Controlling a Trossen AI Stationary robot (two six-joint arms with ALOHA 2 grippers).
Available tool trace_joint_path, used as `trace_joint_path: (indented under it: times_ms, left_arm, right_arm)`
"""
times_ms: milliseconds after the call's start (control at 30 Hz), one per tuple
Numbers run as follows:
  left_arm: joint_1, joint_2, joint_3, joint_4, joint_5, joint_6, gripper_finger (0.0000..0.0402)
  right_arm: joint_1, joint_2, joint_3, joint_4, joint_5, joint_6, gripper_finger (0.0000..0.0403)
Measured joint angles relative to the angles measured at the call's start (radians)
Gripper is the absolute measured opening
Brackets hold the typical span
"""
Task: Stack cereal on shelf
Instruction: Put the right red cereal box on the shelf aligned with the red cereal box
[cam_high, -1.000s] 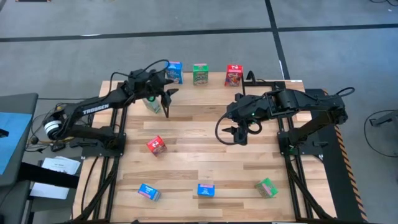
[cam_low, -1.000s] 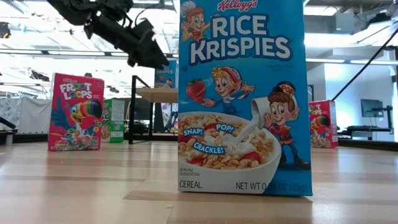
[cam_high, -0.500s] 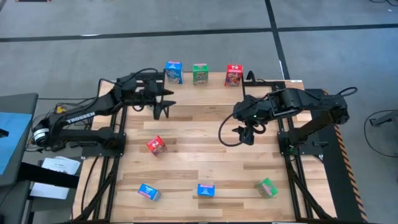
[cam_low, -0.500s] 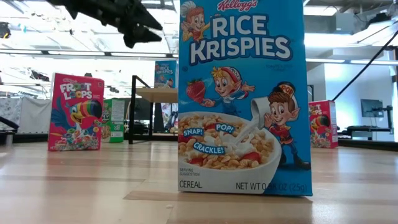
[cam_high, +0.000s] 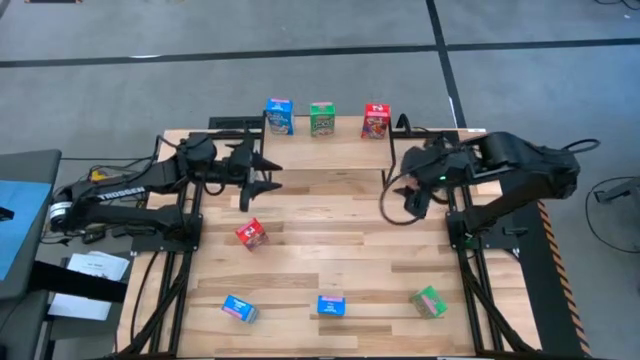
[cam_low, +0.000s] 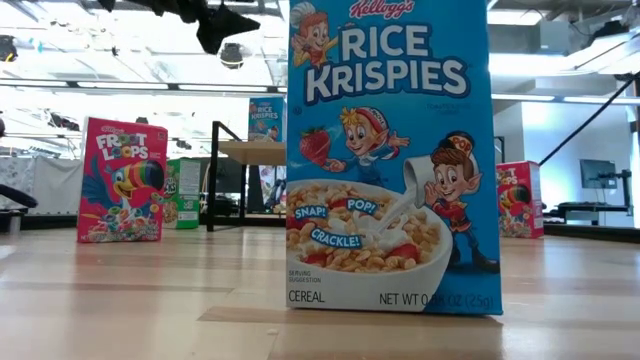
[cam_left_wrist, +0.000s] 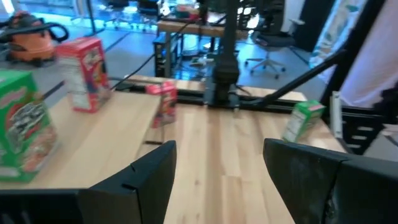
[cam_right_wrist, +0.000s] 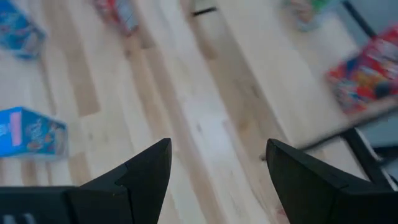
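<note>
We see the left gripper (cam_high: 262, 178) hanging open and empty over the back left of the table (cam_high: 330, 250), the shelf (cam_high: 325, 136) just beyond it. On that light-wood board stand a blue box (cam_high: 279, 116), a green box (cam_high: 321, 119) and a red box (cam_high: 375, 121), upright in a row. The right gripper (cam_high: 412, 203), jaws apart, holds nothing either; a red box (cam_high: 250, 232) stands near the left one.
</note>
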Motion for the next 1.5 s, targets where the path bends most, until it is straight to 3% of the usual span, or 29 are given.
trace_joint_path:
  times_ms: [333,633,1100,1500]
  left_arm:
    - [-0.083,-0.001,0.0,-0.023,-0.002,0.009,0.0231]
    - [-0.113,0.0,0.0,-0.068,-0.005,0.052,0.0231]
    - [-0.118,0.0,0.0,-0.068,-0.004,0.07,0.0231]
    - [-0.118,0.0,0.0,-0.07,-0.004,0.071,0.0231]
  right_arm:
    - [-0.005,-0.114,-0.092,-0.076,0.056,0.205,0.0286]
    - [-0.015,-0.107,-0.117,-0.194,0.109,0.348,0.0286]
    - [-0.243,-0.095,-0.117,-0.197,0.078,0.351,0.0286]
    - [-0.463,-0.095,-0.117,-0.197,-0.001,0.253,0.0286]
